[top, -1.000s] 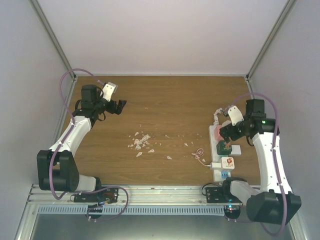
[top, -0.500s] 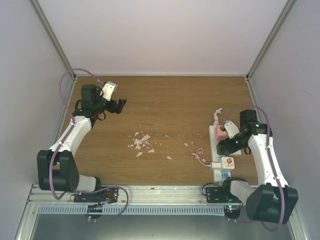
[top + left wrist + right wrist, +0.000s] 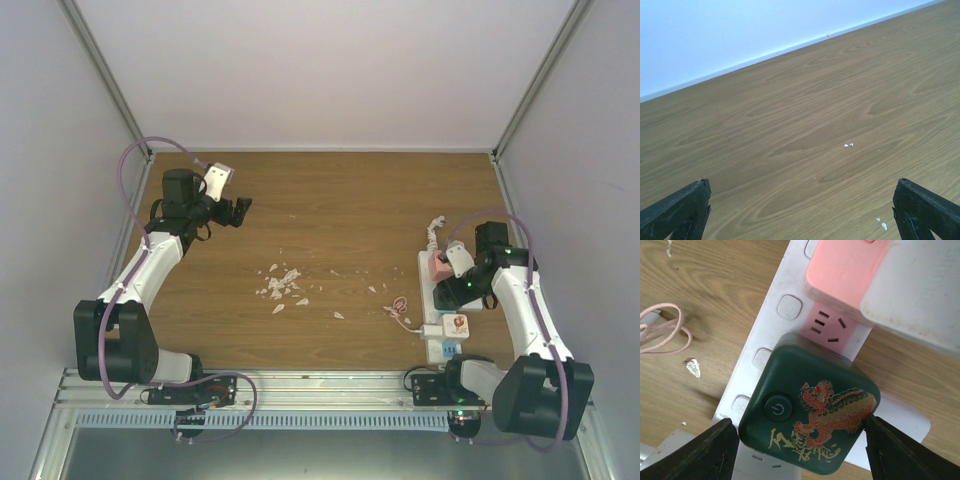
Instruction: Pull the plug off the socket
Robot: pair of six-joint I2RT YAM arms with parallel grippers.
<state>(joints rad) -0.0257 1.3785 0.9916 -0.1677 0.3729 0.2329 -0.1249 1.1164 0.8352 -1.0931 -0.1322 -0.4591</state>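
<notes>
1. My right gripper [image 3: 799,425] is partly spread, and its fingers [image 3: 695,450] are on either side of the dark green plug [image 3: 810,410], closing but not yet clamping it.
2. The plug sits in the socket [image 3: 771,335], right under the gripper.
3. Just ahead of the fingers there's a pink adapter [image 3: 840,275] on the same strip.
4. Off to the gripper's left, a pink cord [image 3: 665,330] loops on the wood.
5. My left gripper [image 3: 800,215] is spread wide and holding nothing, with bare table [image 3: 790,125] beneath it.

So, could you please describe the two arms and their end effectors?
The left arm and right arm have white links, black joints and black bases. A lilac cable runs along each, and a white camera block sits at each wrist. The left end effector and right end effector have black wedge-shaped fingers.
</notes>
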